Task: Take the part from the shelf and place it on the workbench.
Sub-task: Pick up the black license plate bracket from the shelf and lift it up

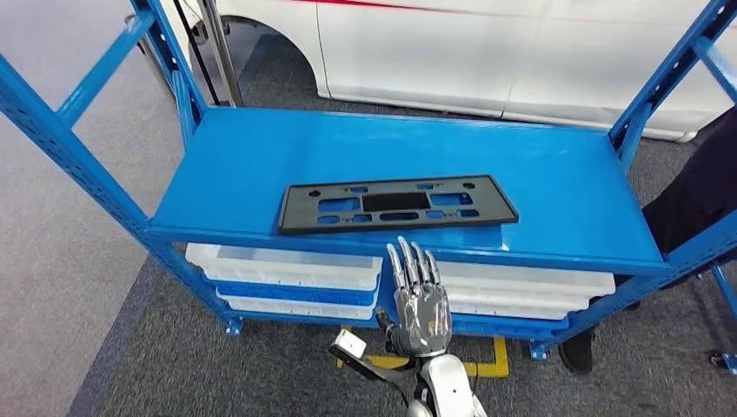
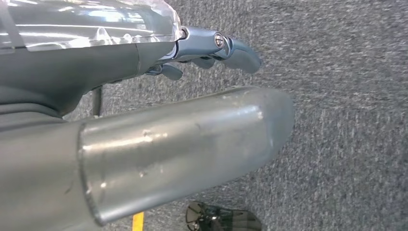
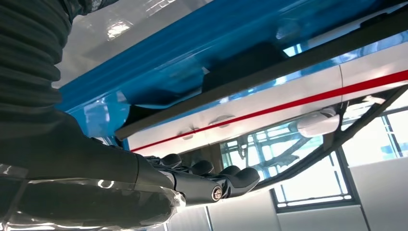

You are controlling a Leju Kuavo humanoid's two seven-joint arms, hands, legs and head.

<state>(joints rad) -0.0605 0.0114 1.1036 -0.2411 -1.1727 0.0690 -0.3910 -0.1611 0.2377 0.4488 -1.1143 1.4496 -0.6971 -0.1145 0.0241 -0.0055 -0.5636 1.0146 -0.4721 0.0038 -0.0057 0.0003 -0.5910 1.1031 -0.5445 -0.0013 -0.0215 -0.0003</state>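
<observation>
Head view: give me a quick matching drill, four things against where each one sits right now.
Things:
1. black part
2. white bins
3. right hand
4. white vehicle

Places:
A. behind the shelf
B. flat on the blue shelf top
C. under the shelf top
D. in front of the shelf's front edge, fingers straight, holding nothing

Pairs: 1-B, 2-C, 3-D, 4-A

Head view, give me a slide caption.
Right hand open, raised before the blue shelf holding the black part.
</observation>
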